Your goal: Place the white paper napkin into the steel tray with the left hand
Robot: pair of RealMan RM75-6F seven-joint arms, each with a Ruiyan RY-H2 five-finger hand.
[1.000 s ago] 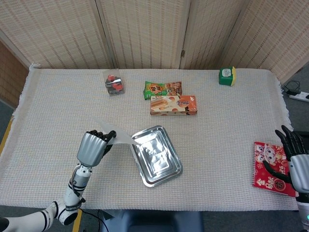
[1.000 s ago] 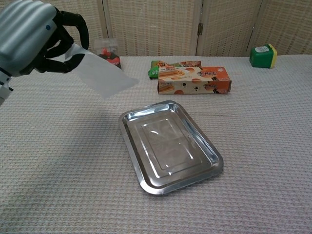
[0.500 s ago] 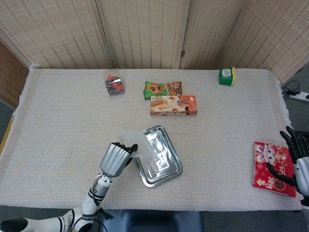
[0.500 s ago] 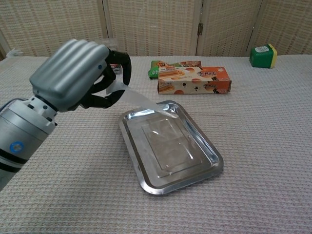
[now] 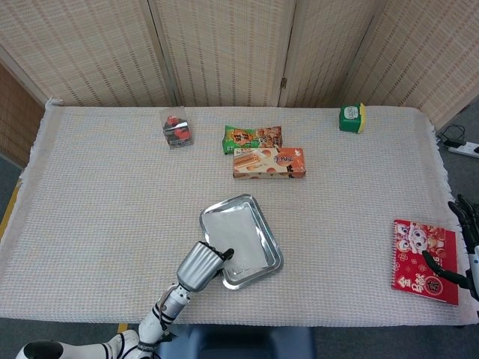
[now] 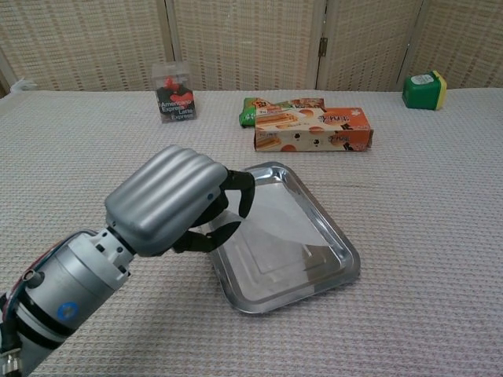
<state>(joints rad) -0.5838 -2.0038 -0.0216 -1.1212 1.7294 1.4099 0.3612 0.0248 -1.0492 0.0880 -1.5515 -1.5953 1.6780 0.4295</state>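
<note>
We see the white paper napkin (image 5: 238, 238) lying flat inside the steel tray (image 5: 258, 212), which sits near the front middle of the cloth-covered surface (image 5: 90, 194). The napkin's long axis follows the tray's — running from the near right corner toward the far left, tilted against the surface's edges. The left robot hand (image 5: 202, 265) hangs over the tray's near-left corner, its dark fingertips (image 6: 240, 198) curled on the napkin's near edge, pinching it. Half a second ago the napkin slanted down from the hand with only its tip over the tray; now it lies down in it, and the hand has moved closer to the tray and lower. The right robot hand (image 5: 465, 243) shows only partly at the right border beside a red packet (image 5: 423, 258), fingers spread and holding nothing — it has slid further out of view.
</note>
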